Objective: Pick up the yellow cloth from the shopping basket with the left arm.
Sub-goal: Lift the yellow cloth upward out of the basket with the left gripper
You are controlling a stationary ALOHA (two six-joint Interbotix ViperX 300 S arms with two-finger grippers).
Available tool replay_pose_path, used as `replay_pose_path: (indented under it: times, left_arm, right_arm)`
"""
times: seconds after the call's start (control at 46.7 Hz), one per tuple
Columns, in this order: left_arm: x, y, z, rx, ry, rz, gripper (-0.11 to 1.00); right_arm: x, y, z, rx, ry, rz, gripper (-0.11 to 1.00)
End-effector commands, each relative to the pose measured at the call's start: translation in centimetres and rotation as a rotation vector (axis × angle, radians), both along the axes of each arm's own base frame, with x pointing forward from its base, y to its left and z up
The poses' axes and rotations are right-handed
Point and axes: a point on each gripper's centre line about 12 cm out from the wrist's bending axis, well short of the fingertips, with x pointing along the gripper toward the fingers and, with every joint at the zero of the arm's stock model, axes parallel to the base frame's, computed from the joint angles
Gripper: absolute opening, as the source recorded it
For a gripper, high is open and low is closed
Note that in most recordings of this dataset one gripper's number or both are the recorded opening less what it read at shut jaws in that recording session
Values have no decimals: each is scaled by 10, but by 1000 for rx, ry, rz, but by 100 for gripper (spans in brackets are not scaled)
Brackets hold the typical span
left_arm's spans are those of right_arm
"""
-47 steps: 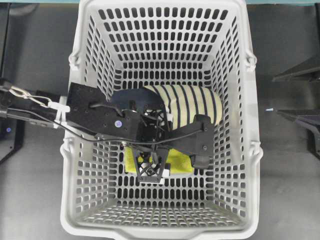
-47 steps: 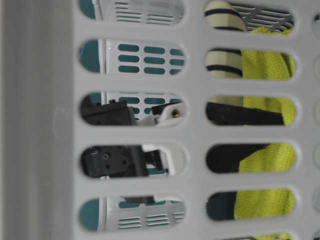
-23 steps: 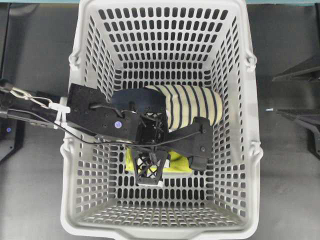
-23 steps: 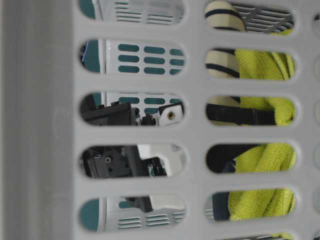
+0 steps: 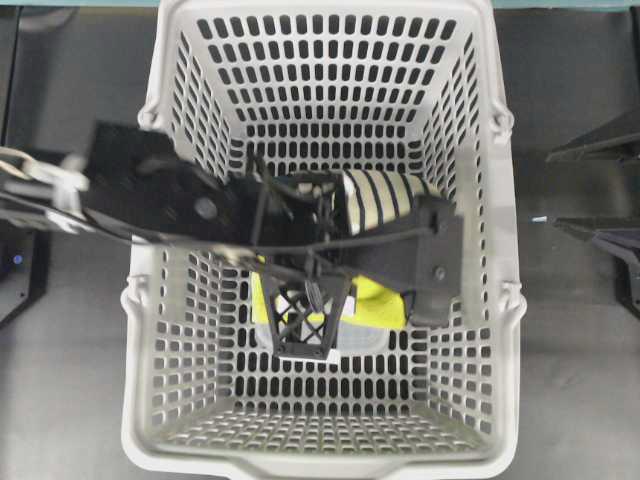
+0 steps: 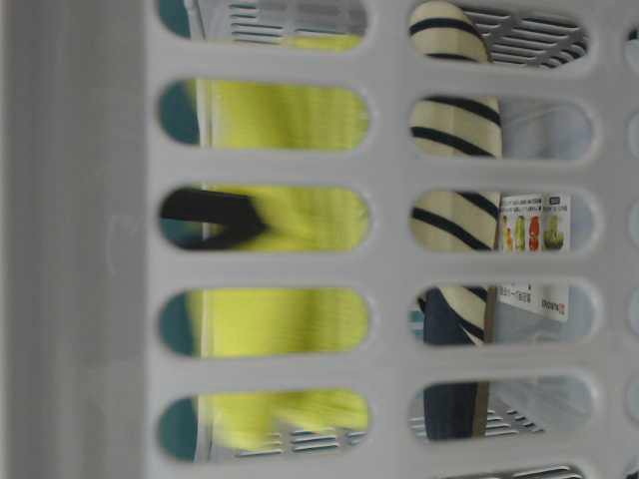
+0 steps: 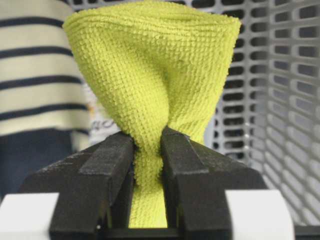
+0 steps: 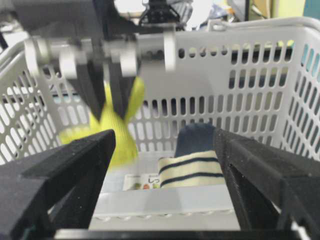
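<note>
The yellow cloth (image 7: 150, 75) hangs bunched from my left gripper (image 7: 147, 145), whose jaws are shut on its pinched middle. From overhead, the left gripper (image 5: 320, 300) points down inside the shopping basket (image 5: 320, 465), with the yellow cloth (image 5: 375, 300) showing beneath it. Through the basket wall (image 6: 389, 269) the yellow cloth (image 6: 280, 215) appears blurred and off the floor. In the right wrist view the yellow cloth (image 8: 117, 130) dangles below the left gripper (image 8: 112, 95). My right gripper (image 8: 162, 175) stands open outside the basket rim (image 8: 250, 25), holding nothing.
A navy-and-cream striped slipper (image 5: 385, 200) lies in the basket beside the cloth, on a clear packet with a printed label (image 6: 534, 225). The lattice walls (image 7: 290, 100) stand close on the gripper's right. Black parts of the right arm (image 5: 605, 245) sit at the right edge.
My left gripper has shut on the yellow cloth and risen with it. The cloth has come off the basket floor and bunched up, uncovering the labelled packet. The right gripper has not moved.
</note>
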Motion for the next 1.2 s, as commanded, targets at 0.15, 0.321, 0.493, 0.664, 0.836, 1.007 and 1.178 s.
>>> replay_pose_path:
  times: [0.15, 0.321, 0.493, 0.664, 0.836, 1.007, 1.178]
  left_arm:
    - [-29, 4, 111, -17, -67, 24, 13]
    - [-23, 4, 117, -19, -79, 26, 13]
    - [-22, 5, 113, -15, -59, 27, 13]
    - [-21, 6, 111, -11, -53, 25, 13]
    - [-21, 6, 111, -11, -53, 26, 13]
    - [-21, 6, 110, -11, -52, 26, 13]
    - [-21, 6, 109, -10, -49, 25, 13]
  right_arm:
    - [-2, 0, 8, 6, -34, -1, 76]
    - [-4, 0, 9, 7, -45, -2, 76]
    - [-5, 0, 9, 8, -51, -2, 76]
    - [-5, 0, 11, 10, -65, -1, 76]
    - [-5, 0, 11, 10, -65, -1, 75]
    - [-5, 0, 11, 10, -65, -1, 75]
    - [-5, 0, 11, 10, -65, -1, 75]
